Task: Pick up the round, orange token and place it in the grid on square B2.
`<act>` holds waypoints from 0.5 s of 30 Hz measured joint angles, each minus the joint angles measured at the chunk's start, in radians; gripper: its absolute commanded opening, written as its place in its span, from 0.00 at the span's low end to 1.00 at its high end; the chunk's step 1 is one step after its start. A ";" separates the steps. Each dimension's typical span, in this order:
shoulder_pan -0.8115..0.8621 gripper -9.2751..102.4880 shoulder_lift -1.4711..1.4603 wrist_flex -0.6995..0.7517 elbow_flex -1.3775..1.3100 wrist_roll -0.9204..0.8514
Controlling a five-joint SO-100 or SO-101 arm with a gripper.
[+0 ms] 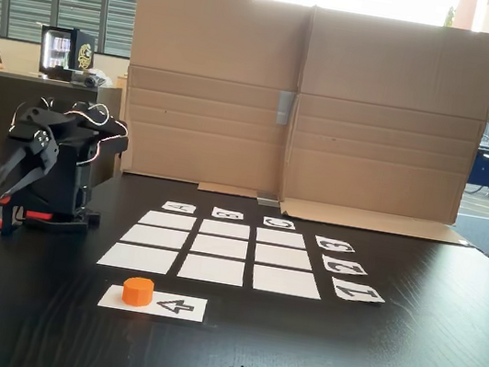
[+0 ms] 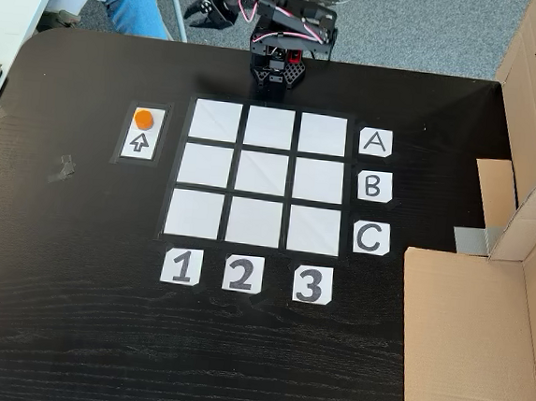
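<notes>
Token (image 1: 138, 291) sits on the arrow card (image 1: 178, 306), at the card's end the arrow points to, upright, nothing touching it. In the other fixed view the token (image 2: 144, 119) is on the card (image 2: 140, 142) just left of the grid (image 2: 264, 176), level with row A. Square B2 (image 2: 265, 175) is bare, as are the other eight rectangles.

Arm is folded at its base beyond row A, gripper (image 2: 198, 16) hanging off the table's edge, well apart from the token. In the low fixed view the gripper (image 1: 5, 178) points down beside the base; jaws look slightly parted, holding nothing, but I can't tell the opening for sure at this size.

Task not started. Risks as I see them:
- token is small and round: an off-centre pinch could squirt it out or tip it
- it lies off to the side of the base, so a poor wrist angle there could shove it along the card rather than grab it
- loose-looking paper: a low fingertip may snag the arrow card or a grid rectangle
- B2 is ringed by identical white rectangles, so it's easy to land on a neighbour or straddle a gap
- a high release could make the token roll off B2
</notes>
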 measured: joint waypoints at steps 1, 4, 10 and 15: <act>-0.006 0.19 -0.052 0.023 -0.051 -0.006; -0.023 0.27 -0.213 0.104 -0.235 -0.009; -0.064 0.43 -0.558 0.291 -0.577 -0.011; -0.115 0.51 -0.833 0.460 -0.873 -0.034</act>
